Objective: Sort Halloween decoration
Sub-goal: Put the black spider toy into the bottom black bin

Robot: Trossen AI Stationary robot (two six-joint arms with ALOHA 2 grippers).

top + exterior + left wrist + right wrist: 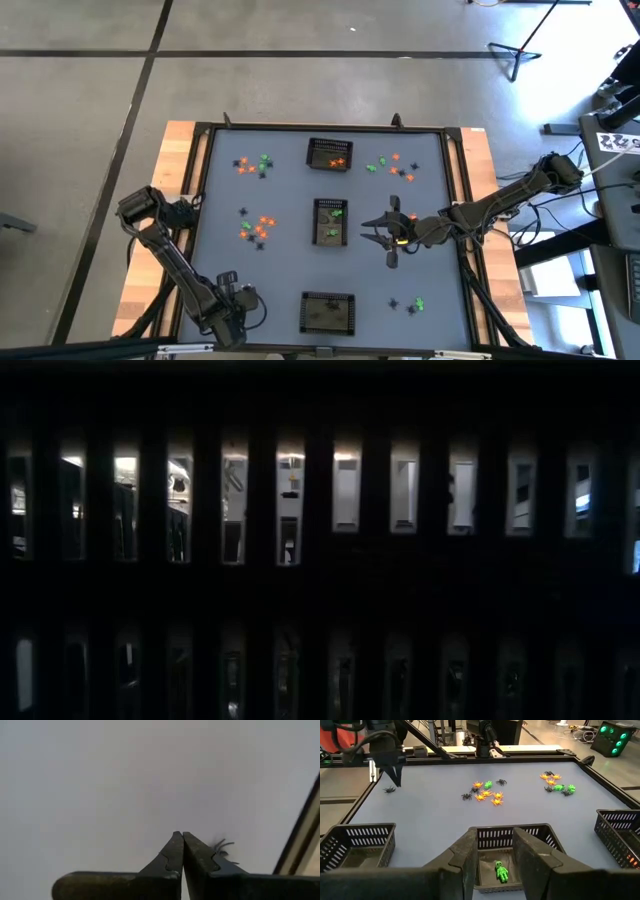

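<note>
- Left gripper (182, 838) was pinched fully closed, empty, just beside a black spider (221, 851), well away from the middle basket (515, 838).
- Right gripper (493, 851) hovered half-open, empty, beside that basket.
- Next probably: reopen, recentre on the spider.

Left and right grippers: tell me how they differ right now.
The left gripper is shut, its tips meeting beside a black spider; the right gripper stands open. The left sits near the table's front-left corner; the right hangs by the middle basket, which holds a green figure. Both have dark fingers.
</note>
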